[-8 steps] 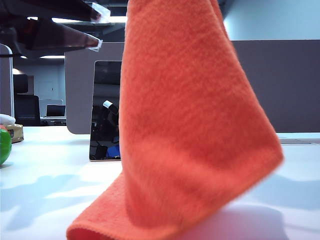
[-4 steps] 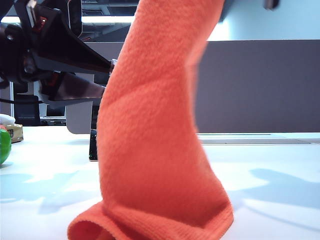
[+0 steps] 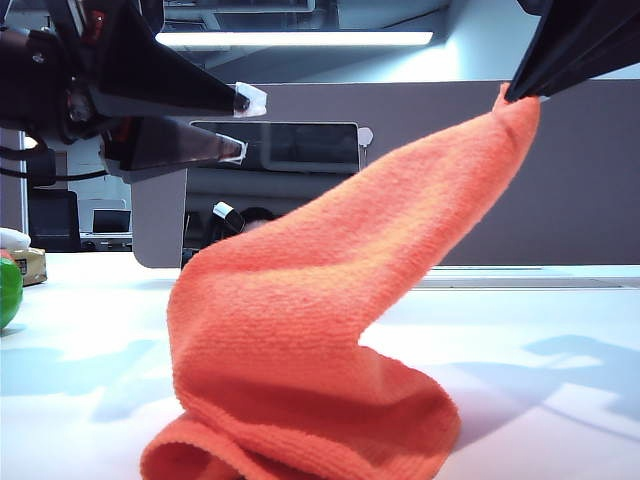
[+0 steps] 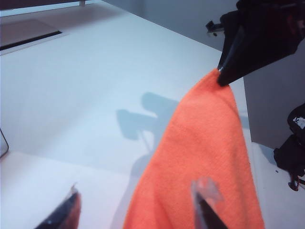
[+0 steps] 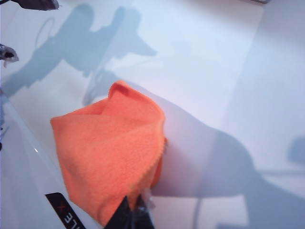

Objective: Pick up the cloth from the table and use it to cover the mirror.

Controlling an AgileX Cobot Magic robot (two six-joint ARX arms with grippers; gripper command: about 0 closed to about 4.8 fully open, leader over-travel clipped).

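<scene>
One cloth (image 3: 300, 330) pinched by right claw (image 3: 520, 95), left claw (image 3: 240, 125) spread, lettering unreadable

The cloth (image 3: 300, 340) now slants rightward, uncovering the mirror (image 3: 290, 160); left gripper (image 3: 238, 125) arrived.

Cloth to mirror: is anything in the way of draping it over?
Nothing visible blocks it. The right gripper pinches one corner of the cloth, whose bulk sags on the table in front of the mirror. The left gripper hangs open beside the mirror's top edge, not across the path.
</scene>
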